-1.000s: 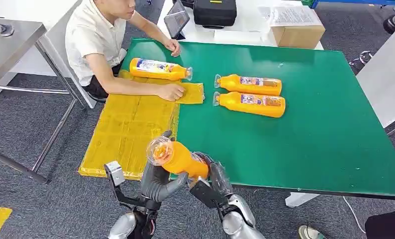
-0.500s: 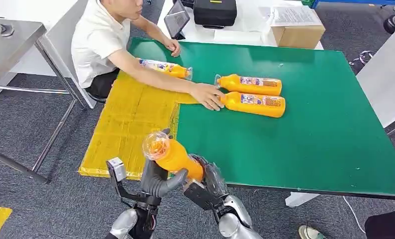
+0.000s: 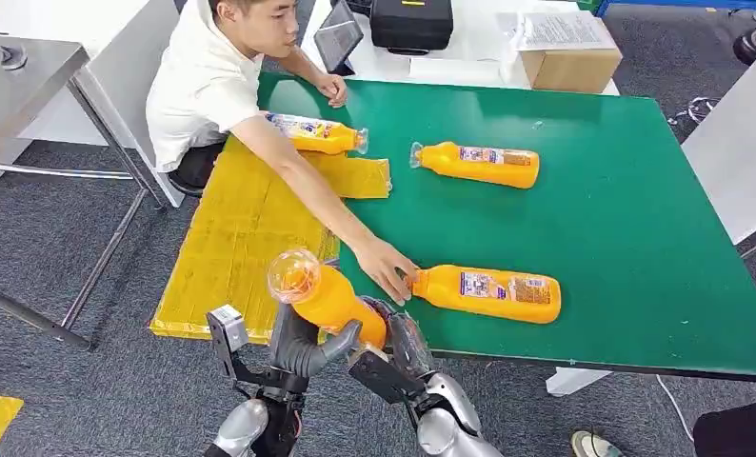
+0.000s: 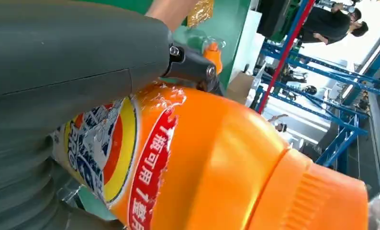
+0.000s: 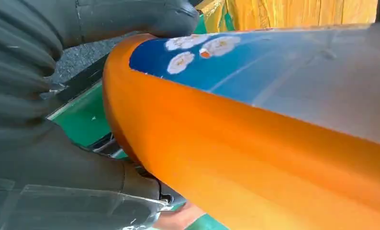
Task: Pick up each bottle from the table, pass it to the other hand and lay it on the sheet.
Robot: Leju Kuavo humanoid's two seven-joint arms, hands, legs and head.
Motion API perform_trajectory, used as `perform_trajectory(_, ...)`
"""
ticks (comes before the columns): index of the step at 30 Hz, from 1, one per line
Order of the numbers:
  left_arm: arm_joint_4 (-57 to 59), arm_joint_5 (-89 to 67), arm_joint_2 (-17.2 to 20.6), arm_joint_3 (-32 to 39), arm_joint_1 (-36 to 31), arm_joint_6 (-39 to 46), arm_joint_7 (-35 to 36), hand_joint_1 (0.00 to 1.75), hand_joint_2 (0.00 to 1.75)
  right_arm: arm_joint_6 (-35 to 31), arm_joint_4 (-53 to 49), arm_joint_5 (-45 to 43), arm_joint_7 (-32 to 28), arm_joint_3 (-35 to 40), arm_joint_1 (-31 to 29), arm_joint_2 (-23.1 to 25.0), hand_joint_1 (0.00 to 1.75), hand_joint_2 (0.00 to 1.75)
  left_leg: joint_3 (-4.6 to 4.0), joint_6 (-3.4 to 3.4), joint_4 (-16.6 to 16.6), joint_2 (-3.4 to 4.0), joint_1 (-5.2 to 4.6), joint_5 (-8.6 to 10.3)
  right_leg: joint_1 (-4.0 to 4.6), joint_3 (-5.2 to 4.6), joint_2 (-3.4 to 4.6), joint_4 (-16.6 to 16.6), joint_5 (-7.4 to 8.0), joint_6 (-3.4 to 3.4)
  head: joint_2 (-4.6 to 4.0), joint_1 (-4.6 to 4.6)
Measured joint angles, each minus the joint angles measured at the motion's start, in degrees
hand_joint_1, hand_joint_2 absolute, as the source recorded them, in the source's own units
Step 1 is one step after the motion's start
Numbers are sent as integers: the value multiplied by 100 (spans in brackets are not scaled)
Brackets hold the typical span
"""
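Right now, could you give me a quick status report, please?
Both hands, left hand and right hand, grip the held bottle. Not yet over the yellow sheet. Person's hand at near bottle.

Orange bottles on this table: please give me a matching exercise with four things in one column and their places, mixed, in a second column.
Things
1. held bottle
2. bottle with the person's hand at its cap
3. bottle on the yellow sheet
4. cardboard box

Places
A. white table beyond the green table
B. near edge of the green table
C. far end of the sheet
D. between the left hand and right hand

Pairs: 1-D, 2-B, 3-C, 4-A
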Motion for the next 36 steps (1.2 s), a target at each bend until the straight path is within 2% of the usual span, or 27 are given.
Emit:
perform_trajectory(8, -31, 46, 0, 145, 11, -11, 46, 175, 175, 181, -83, -184, -228, 31, 158, -46, 0, 175, -1, 0, 0, 0, 0, 0, 0, -1, 0, 0, 0, 0, 0, 0)
perform_trajectory(12, -76, -116, 2, 328, 31, 245, 107, 175, 175, -27, -269, -210, -538, 33, 334, -39, 0, 175, -2, 0, 0, 1, 0, -1, 0, -3, 1, 0, -1, 0, 0, 0)
perform_trajectory(15, -83, -127, 9, 569, 17, 306, 122, 175, 175, -423, -389, -97, -616, 29, 479, -46, 0, 175, -2, 0, 0, 0, 1, 0, 1, -4, 0, 0, -1, -1, 0, 0)
perform_trajectory(17, -124, -79, 11, 747, 7, 430, 172, 175, 175, -996, -472, 62, -732, -41, 596, -59, 0, 175, -2, 0, 0, 0, 1, 0, 1, -4, 0, 0, -1, -1, 0, 2)
perform_trajectory(20, -155, -481, 39, 1036, -39, 1075, 173, 175, 175, -1746, -699, 552, -900, -325, 844, -63, 0, 175, -2, 0, 0, 0, 1, 0, 1, -3, 0, 0, -1, -1, 0, 2)
perform_trajectory(23, -153, -777, 85, 1176, -98, 1360, 109, 175, 175, -1816, -864, 770, -975, -547, 1004, -59, 0, 175, -2, 0, 0, -1, 1, 0, 0, -4, -1, 0, -1, -1, 0, 4)
perform_trajectory(26, 3, -2245, 135, 1204, -264, 2575, -175, 175, 175, -1821, -1303, 1721, -1276, -1069, 1311, 122, 0, 175, -4, 0, 0, -3, 1, 0, 0, -6, -3, 0, -1, -1, 0, 0)
perform_trajectory(28, 265, -3123, 197, 1244, -488, 2993, -223, 175, 175, -1823, -1730, 2377, -1320, -1524, 1493, 284, 0, 175, -6, -3, 0, -10, 2, 2, 1, -5, -12, 0, -1, -1, 0, 0)
perform_trajectory(30, 573, -4111, 256, 1285, -710, 3303, -156, 175, 175, -1823, -2126, 2599, -1338, -1955, 1594, 404, 0, 175, -5, -3, 0, -9, 3, 4, 2, -3, -12, 1, 0, -1, 0, 2)
perform_trajectory(33, 1115, -6713, 354, 1336, -1100, 3272, 718, 175, 175, -1836, -2464, 2432, -1338, -2365, 1627, 498, 0, 175, -1, -5, 0, -7, 2, 7, 0, 1, -10, 1, 1, 0, 0, 4)
perform_trajectory(36, 1682, -7749, 450, 1261, -1414, 2860, 1340, 175, 175, -1836, -2505, 2277, -1340, -2406, 1627, 536, 0, 175, -1, -6, 0, -3, -1, 9, -1, -4, -8, 1, 13, -14, 0, 2)
